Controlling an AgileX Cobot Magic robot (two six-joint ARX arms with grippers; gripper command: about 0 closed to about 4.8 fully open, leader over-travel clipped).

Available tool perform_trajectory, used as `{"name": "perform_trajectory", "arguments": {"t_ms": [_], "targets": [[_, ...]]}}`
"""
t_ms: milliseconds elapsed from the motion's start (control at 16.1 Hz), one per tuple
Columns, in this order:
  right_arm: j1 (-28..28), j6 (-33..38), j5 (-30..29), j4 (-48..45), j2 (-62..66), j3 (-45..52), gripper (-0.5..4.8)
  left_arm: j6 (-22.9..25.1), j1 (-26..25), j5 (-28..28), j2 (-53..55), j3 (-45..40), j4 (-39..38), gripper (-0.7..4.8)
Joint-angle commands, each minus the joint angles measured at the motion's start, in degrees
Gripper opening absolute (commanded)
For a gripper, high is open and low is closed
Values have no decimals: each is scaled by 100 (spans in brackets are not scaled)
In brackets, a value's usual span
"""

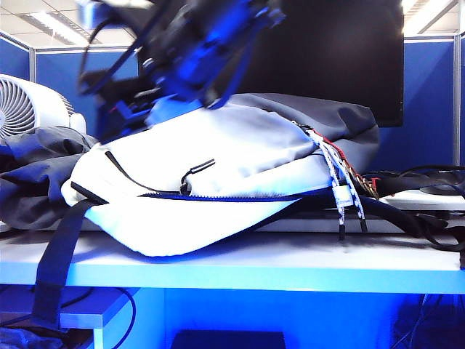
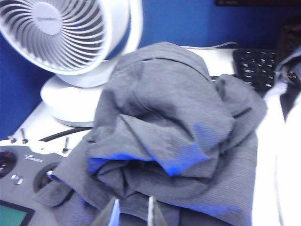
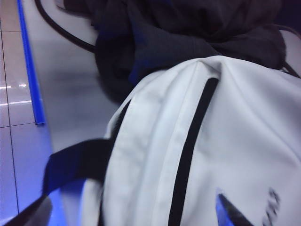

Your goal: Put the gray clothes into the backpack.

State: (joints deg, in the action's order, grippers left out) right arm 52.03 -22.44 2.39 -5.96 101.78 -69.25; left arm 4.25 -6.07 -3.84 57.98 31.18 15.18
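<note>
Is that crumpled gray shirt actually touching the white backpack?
Touching. In the right wrist view, the gray clothes press directly against the backpack along its top edge, no table showing between them.

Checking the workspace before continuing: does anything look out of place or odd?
Yes. The dark charcoal-gray ribbed fabric clothes lie in a crumpled heap outside the white and light-gray backpack, draped over a gray handheld remote controller beside the white desk fan. Nothing looks spilled or damaged.

Blurred arm (image 1: 182, 51) over backpack (image 1: 240, 145)
</note>
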Motion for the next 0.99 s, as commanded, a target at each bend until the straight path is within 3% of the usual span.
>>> {"name": "perform_trajectory", "arguments": {"t_ms": [62,434,867,991], "targets": [[-66,190,-111,94,542,-579,479,-11,-4,4,-11,11,42,95],[-31,267,-267,114,1182,-1025,479,-20,-9,-2,-9,11,83,94],[-17,286,282,-684,1683,-1027,476,-20,-9,-2,-9,11,74,94],[-26,293,358,-850,1683,-1027,357,-17,-9,-2,-9,11,68,94]]}}
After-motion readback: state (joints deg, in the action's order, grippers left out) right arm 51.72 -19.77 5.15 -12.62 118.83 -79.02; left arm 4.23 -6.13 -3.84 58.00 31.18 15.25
